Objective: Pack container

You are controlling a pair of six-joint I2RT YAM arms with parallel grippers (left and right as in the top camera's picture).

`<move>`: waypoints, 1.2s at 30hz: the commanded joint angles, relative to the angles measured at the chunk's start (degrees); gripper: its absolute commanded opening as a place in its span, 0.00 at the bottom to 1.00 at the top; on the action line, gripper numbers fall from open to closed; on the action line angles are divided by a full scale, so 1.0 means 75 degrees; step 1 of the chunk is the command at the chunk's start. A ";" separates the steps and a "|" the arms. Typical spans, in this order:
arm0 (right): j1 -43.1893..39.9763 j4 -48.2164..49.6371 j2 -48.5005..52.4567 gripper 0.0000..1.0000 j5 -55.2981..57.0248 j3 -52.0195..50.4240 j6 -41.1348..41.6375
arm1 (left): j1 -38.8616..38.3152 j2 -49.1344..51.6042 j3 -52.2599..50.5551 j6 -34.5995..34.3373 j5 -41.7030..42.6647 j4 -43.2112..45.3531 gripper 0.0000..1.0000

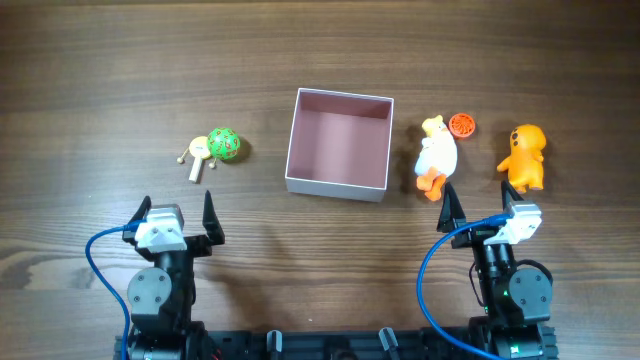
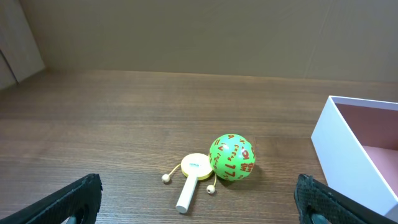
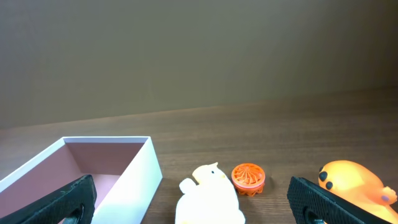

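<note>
The container [image 1: 338, 182] is a square open box with white walls and a pink inside, empty, at the table's middle; it also shows in the left wrist view [image 2: 348, 158] and the right wrist view [image 3: 140, 171]. Left of it lie a green ball [image 1: 224, 144] [image 2: 232, 157] and a small yellow rattle drum [image 1: 198, 153] [image 2: 194, 171]. Right of it lie a white duck toy [image 1: 436, 157] [image 3: 208, 196], an orange disc [image 1: 461, 125] [image 3: 249, 177] and an orange figure [image 1: 524, 157] [image 3: 351, 183]. My left gripper [image 1: 178, 222] [image 2: 199, 211] and right gripper [image 1: 485, 210] [image 3: 193, 211] are open and empty near the front edge.
Blue cables [image 1: 100, 250] loop beside each arm base at the front. A plain wall rises behind the table's far edge [image 3: 199, 112].
</note>
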 commanded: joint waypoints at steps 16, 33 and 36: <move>-0.0003 0.0114 -0.0026 1.00 -0.0073 -0.0006 0.0519 | 0.0064 -0.0070 -0.0087 0.0125 0.0125 0.0023 1.00; -0.0003 -0.5077 0.6312 1.00 0.1107 0.6994 0.1096 | 0.0064 -0.0070 -0.0087 0.0125 0.0125 0.0023 1.00; -0.0003 -0.6575 0.8387 1.00 0.0868 0.8819 0.1096 | 0.0064 -0.0070 -0.0087 0.0125 0.0125 0.0023 1.00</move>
